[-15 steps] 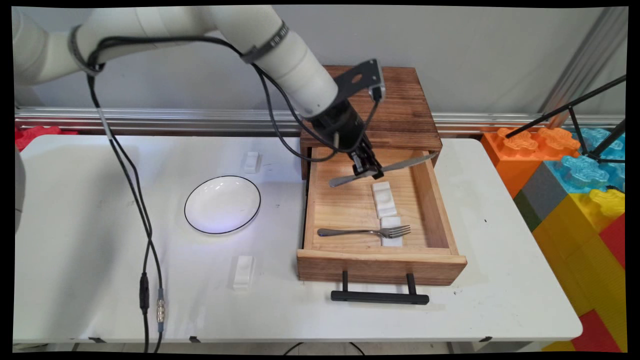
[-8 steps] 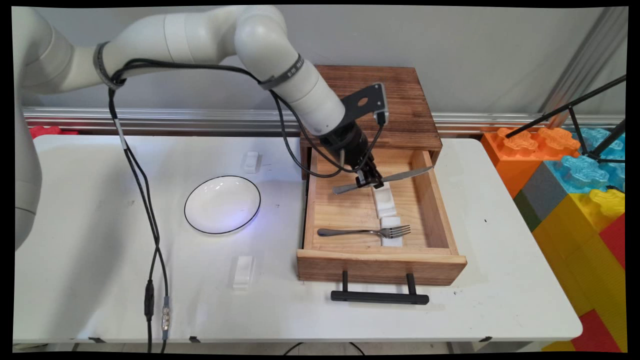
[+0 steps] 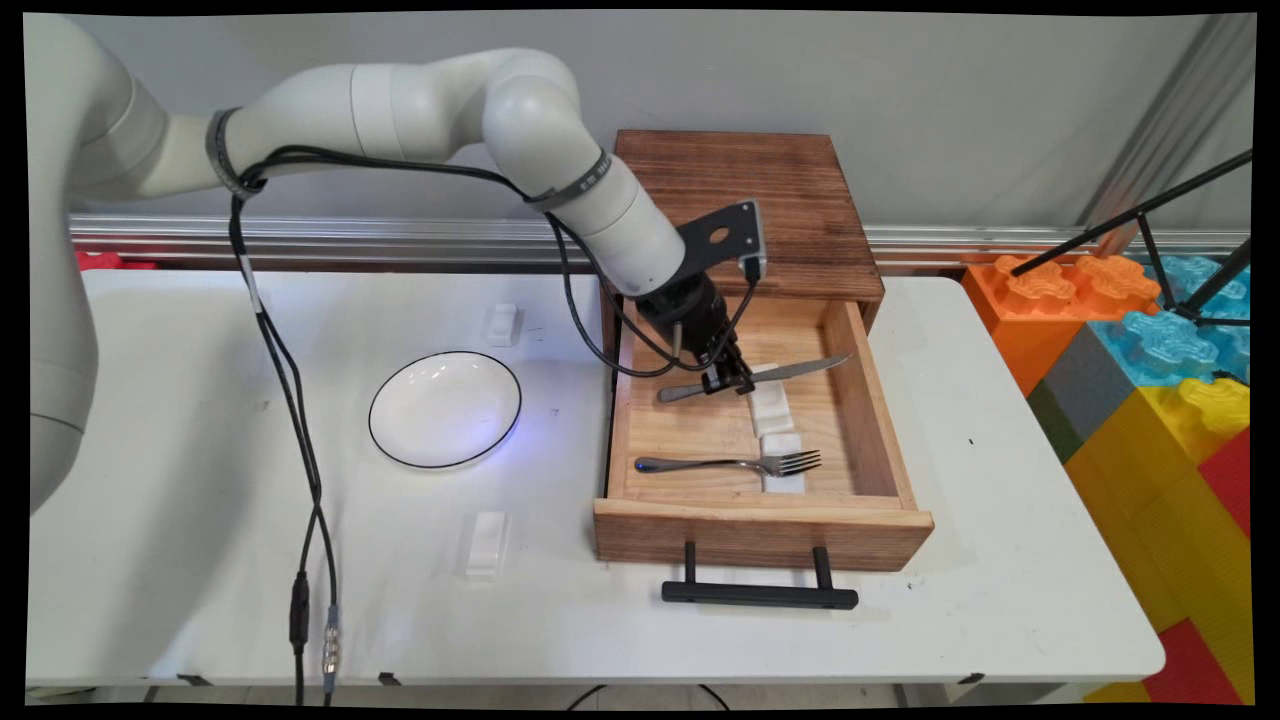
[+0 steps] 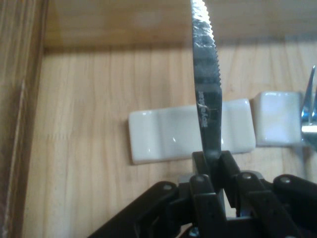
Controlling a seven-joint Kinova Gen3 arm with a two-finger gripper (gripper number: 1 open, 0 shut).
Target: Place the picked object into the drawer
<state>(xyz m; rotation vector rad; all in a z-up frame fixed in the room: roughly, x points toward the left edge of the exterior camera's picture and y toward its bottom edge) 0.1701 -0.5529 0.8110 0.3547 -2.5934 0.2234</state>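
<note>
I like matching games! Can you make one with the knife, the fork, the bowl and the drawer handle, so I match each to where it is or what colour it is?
Things:
1. knife
2. fork
3. bowl
4. drawer handle

Places or colours:
A. white with a thin black rim, on the table left of the drawer
B. black bar at the drawer's front
C. clamped in the pincer, above a white rest
D. lying in the drawer, tines on a white rest

Pairs: 1-C, 2-D, 3-A, 4-B
</note>
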